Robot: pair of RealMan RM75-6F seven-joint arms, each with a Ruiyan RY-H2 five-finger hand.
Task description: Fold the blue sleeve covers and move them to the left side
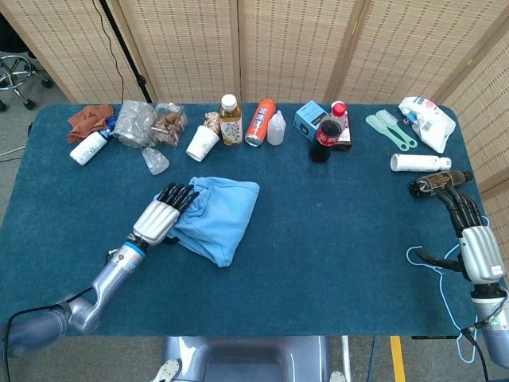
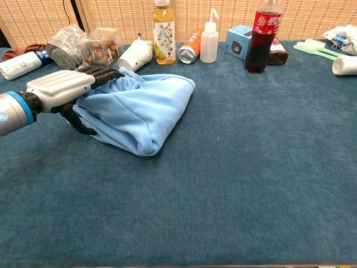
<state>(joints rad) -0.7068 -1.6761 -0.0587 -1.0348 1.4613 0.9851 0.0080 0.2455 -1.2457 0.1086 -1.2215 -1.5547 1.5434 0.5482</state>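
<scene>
The light blue sleeve covers point(image 1: 221, 213) lie bunched in a loose fold left of the table's middle, also plain in the chest view point(image 2: 145, 109). My left hand point(image 1: 160, 216) is at their left edge. Its fingers point(image 2: 103, 72) lie over the top of the fabric and its thumb hooks under the edge, so the hand grips the cloth point(image 2: 62, 85). My right hand point(image 1: 471, 231) rests far off at the table's right edge, fingers stretched out and holding nothing. Its fingertips are next to a small dark object point(image 1: 429, 184). The chest view does not show the right hand.
Along the back stand a paper cup point(image 1: 202, 144), a tea bottle point(image 1: 230, 120), an orange can point(image 1: 260, 122), a squeeze bottle point(image 1: 276, 128), a blue box point(image 1: 311, 119) and a cola bottle point(image 1: 324, 135). Plastic bags point(image 1: 137, 124) and a brown rag point(image 1: 89, 119) lie back left, brushes point(image 1: 391, 129) back right.
</scene>
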